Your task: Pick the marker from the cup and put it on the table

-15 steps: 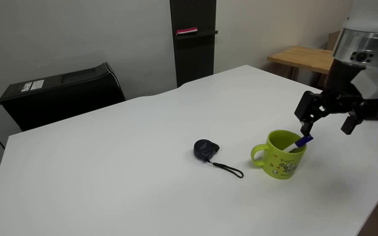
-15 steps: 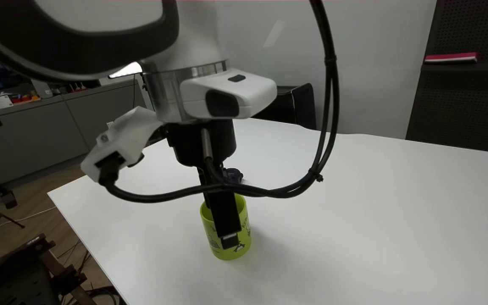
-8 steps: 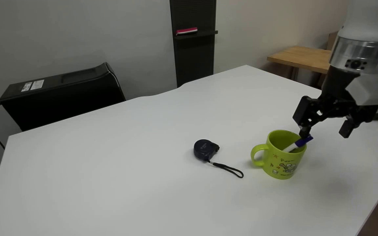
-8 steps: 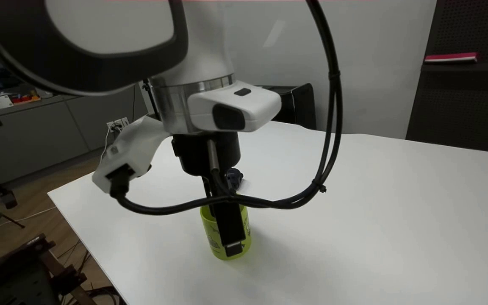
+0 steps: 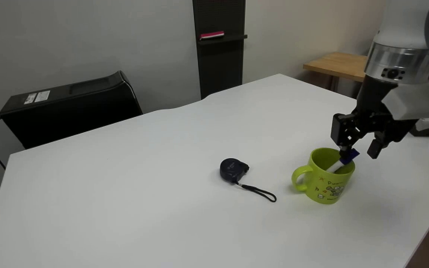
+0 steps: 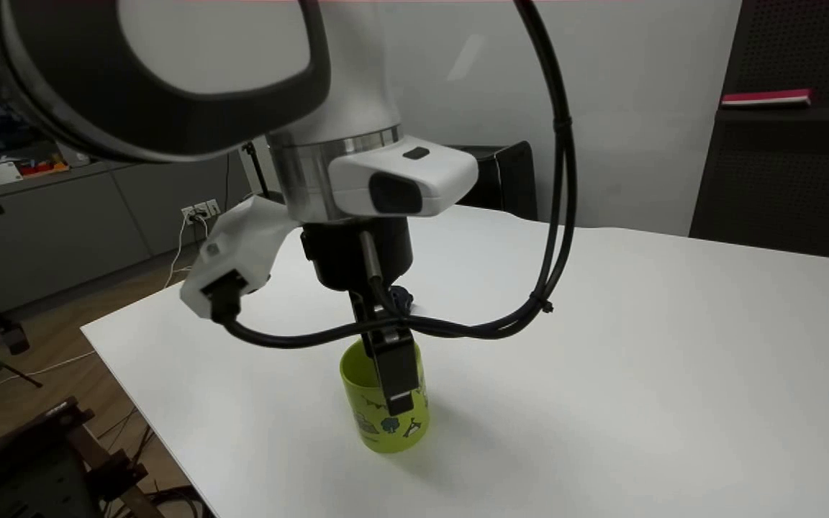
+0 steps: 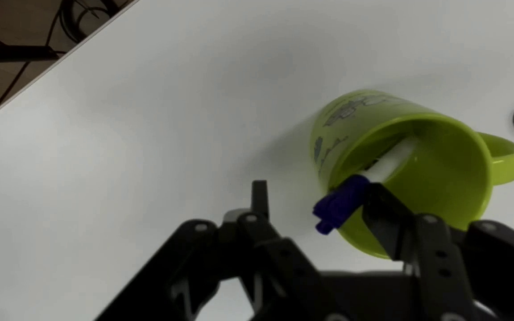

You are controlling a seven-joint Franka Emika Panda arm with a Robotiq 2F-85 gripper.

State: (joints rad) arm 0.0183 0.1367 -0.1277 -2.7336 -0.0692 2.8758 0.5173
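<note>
Two fingers (image 7: 259, 198) of the tool (image 7: 317, 194) stand apart, 1 at the mouth of the lime-green cup (image 5: 317, 184), the other outside its rim. In the wrist view the blue cap of the marker (image 7: 350, 191) lies b/w them, by the inner fingertip; can't tell if touching. Marker leans in the cup, white body inside, cap poking past the rim. Cup stands upright on the white table (image 5: 125, 193), handle twd the dark tape measure (image 5: 232, 170) w/ its cord (image 5: 251, 188) nearby. In an exterior view, bg has a black boxy unit (image 5: 73, 108) past the table edge, a wooden side table (image 5: 335, 67) & a dark panel (image 5: 220, 67) w/ a red-&-white item (image 5: 212, 35).
</note>
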